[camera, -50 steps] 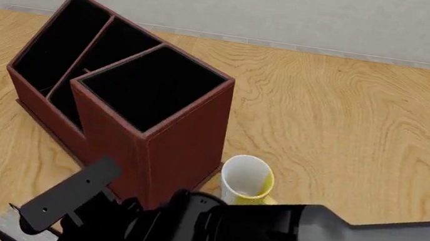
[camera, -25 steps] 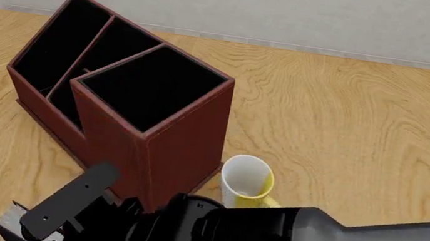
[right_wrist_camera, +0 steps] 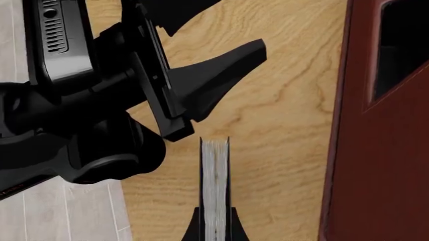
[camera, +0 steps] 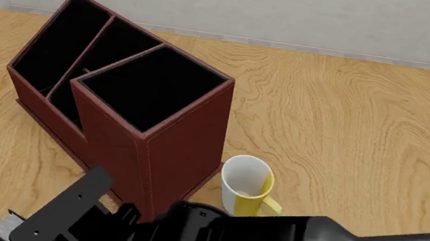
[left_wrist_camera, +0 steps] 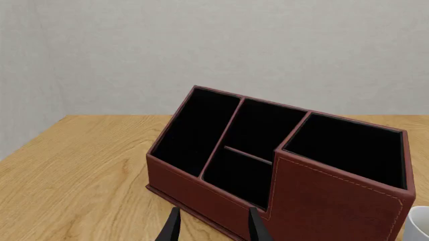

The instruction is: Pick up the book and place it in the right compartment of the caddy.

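Dark reddish-brown caddy with a leather look and pale stitching along the edges; black lining inside every section, right compartment included. Black covers on the book, greyish-white page edges between them. White mug with a yellow side and handle. Light wood-grain bench. Pale grey wall behind. Black arms, black right gripper.

My right gripper has the thin black book pinched between its fingers, next to the tall reddish-brown leather-look caddy. A white-and-yellow mug crowds the caddy's corner; open wooden table lies beyond.
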Controlling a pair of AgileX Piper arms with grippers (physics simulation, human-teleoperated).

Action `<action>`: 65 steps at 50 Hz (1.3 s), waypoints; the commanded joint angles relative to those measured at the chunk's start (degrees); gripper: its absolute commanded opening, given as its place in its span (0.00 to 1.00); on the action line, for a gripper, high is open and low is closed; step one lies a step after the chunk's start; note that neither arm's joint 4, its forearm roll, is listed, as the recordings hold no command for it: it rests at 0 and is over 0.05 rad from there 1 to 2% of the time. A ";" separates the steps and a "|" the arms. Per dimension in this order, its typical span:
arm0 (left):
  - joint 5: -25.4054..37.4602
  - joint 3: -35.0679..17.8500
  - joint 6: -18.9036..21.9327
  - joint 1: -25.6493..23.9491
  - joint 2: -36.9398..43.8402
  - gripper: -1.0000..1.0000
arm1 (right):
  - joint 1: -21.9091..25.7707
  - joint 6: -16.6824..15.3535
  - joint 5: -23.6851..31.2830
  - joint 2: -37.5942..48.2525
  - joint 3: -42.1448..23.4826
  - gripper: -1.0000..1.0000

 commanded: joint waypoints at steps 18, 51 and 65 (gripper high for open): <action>0.00 0.00 0.02 -0.01 0.01 1.00 | -1.20 -2.31 4.30 -5.12 -0.40 0.00; 0.00 0.00 0.00 -0.01 0.00 1.00 | -3.57 -6.84 11.13 -11.06 -2.27 0.00; 0.00 0.00 0.00 0.01 -0.01 1.00 | -6.66 -10.16 17.29 -14.33 -7.33 0.00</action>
